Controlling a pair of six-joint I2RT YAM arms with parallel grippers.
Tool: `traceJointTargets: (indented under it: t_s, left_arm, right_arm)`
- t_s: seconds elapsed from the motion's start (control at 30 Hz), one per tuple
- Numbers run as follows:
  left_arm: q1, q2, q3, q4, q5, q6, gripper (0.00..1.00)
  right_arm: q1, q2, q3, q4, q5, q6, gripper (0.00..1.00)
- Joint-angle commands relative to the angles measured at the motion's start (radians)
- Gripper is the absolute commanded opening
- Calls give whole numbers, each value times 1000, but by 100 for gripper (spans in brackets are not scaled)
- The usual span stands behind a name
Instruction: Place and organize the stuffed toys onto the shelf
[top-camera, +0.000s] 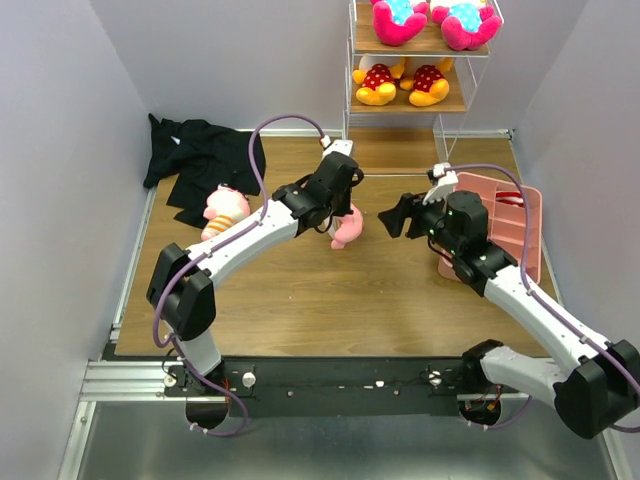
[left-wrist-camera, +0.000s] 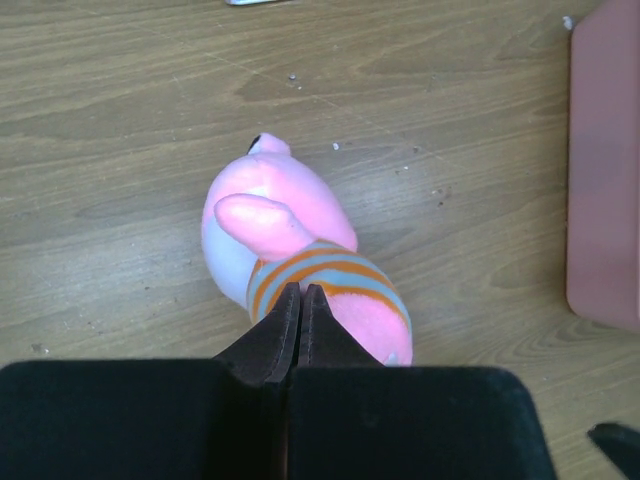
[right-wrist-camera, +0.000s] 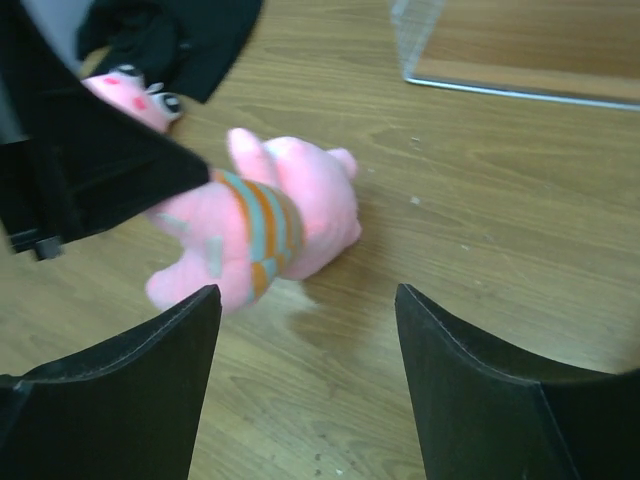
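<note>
My left gripper (top-camera: 335, 216) is shut on the striped shirt of a pale pink stuffed toy (top-camera: 349, 228) at the table's middle; the left wrist view shows the fingertips (left-wrist-camera: 300, 292) pinched together on the toy (left-wrist-camera: 285, 225). My right gripper (top-camera: 396, 216) is open and empty, just right of that toy, which lies ahead of its fingers (right-wrist-camera: 260, 225). A second pale pink toy (top-camera: 225, 212) lies to the left by the black cloth. The shelf (top-camera: 452, 100) at the back holds two yellow toys (top-camera: 402, 84) on a lower board and two magenta toys (top-camera: 432, 22) above.
A black cloth (top-camera: 200, 165) lies at the back left. A pink compartment tray (top-camera: 512, 228) sits to the right behind my right arm, and its edge shows in the left wrist view (left-wrist-camera: 605, 160). The shelf's wire foot (right-wrist-camera: 415, 60) stands ahead of the right gripper.
</note>
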Motion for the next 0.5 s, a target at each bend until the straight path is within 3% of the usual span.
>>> traceJointTargets:
  t_s: [0.0, 0.13, 0.47]
  left_arm:
    - [0, -44, 33, -9, 61, -47, 0]
    - [-1, -24, 55, -37, 78, -70, 0]
    - [-1, -17, 68, -31, 127, -104, 0]
  right_arm:
    - [42, 13, -22, 135, -213, -64, 77]
    - [119, 87, 5, 175, -152, -95, 77]
    - [160, 247, 59, 201, -51, -44, 79]
